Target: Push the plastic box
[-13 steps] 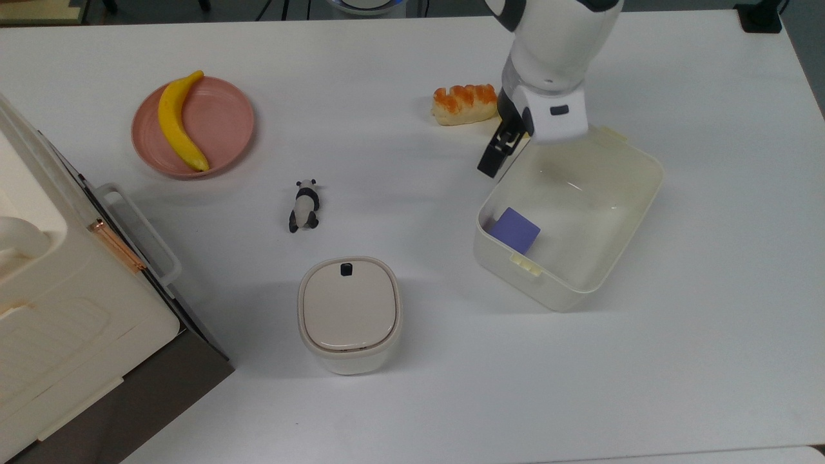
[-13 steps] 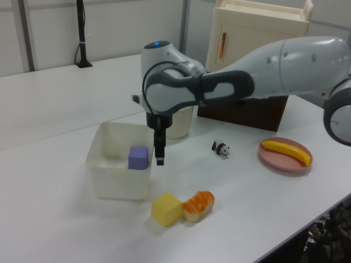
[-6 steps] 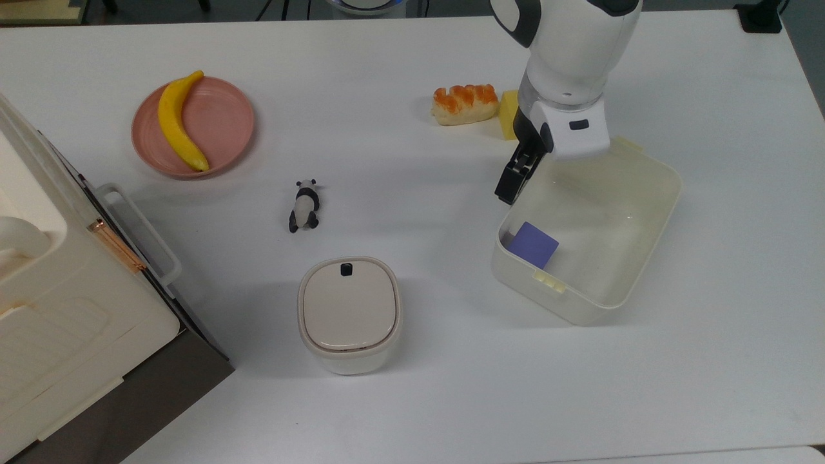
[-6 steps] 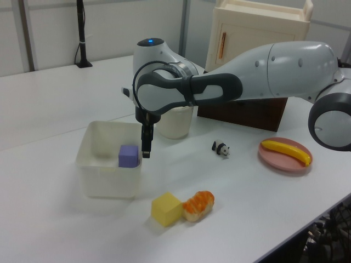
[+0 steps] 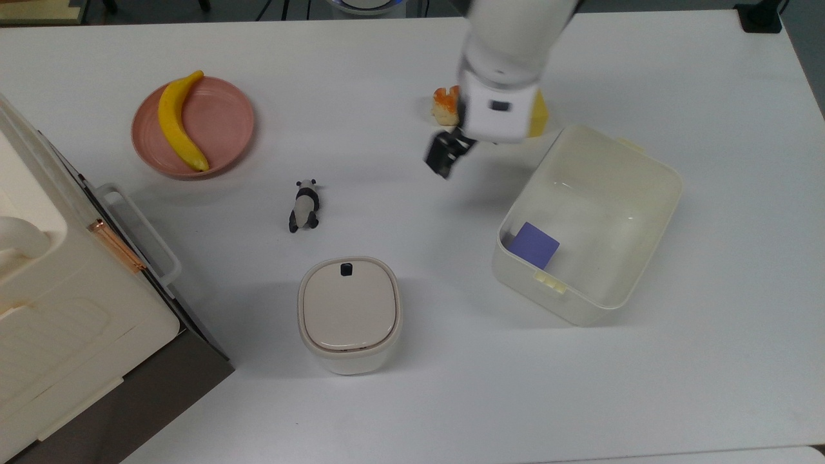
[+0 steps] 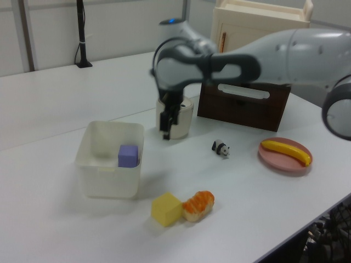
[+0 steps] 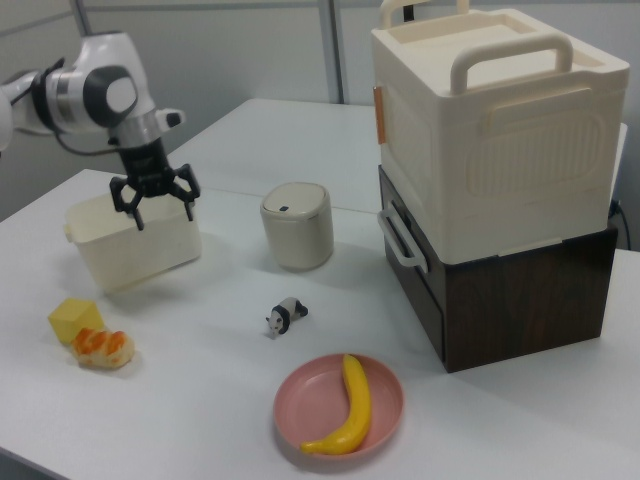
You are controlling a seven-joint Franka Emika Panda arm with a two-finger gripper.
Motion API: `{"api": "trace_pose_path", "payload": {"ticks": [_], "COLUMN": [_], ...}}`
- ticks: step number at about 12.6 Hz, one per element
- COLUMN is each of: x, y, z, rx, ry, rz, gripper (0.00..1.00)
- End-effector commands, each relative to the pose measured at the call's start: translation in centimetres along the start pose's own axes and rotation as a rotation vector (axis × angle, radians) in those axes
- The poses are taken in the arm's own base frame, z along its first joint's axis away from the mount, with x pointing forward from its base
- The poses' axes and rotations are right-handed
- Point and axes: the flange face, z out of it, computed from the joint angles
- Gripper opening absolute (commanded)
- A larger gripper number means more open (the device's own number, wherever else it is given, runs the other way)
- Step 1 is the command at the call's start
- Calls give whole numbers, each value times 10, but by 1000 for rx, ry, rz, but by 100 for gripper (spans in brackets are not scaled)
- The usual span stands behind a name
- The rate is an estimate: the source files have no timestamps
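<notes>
Since half a second ago the arm has swung away from the plastic box (image 5: 561, 303) toward the top view's left and lifted, while the box lies where it lay then, after sliding toward the top view's lower right in the half second before that.

On the white table (image 5: 709, 386), the big white case (image 5: 51, 322) stands far off the box toward the top view's left edge. The box is open-topped, and its long axis runs from the top view's upper right to lower left. A lidded cream bin (image 5: 349, 314) sits well apart from the box on the top view's left, and a pink plate (image 5: 222, 122) with a banana (image 5: 177, 122) lies farther still. A yellow block (image 5: 538, 116) and a bread roll (image 5: 445, 106) lie just beyond the box's upper corner. A purple block (image 5: 535, 245) rests inside the box against its lower-left wall.

The gripper (image 5: 443, 160) hangs above the table, clear of the box, and in the right view its fingers (image 7: 135, 212) stand spread apart, grasping nothing. The box lies to the top view's lower right of them, its long wall facing them, so a further shove would probably mean coming back down against that wall.
</notes>
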Motion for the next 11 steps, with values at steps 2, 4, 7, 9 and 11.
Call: {"api": "trace_pose_path", "payload": {"ticks": [2,4,7,9,11], "x": [-72,-96,-112,-112,-110], "y": [64,92,111,113,111], "z": [-54,-71,-78,-81,-81], "rx": [43,39,36,34,54], "ry": [26,54,70,72,76], "rz": [424,590,629,641,644], "gripper": [100,100,100,100,100]}}
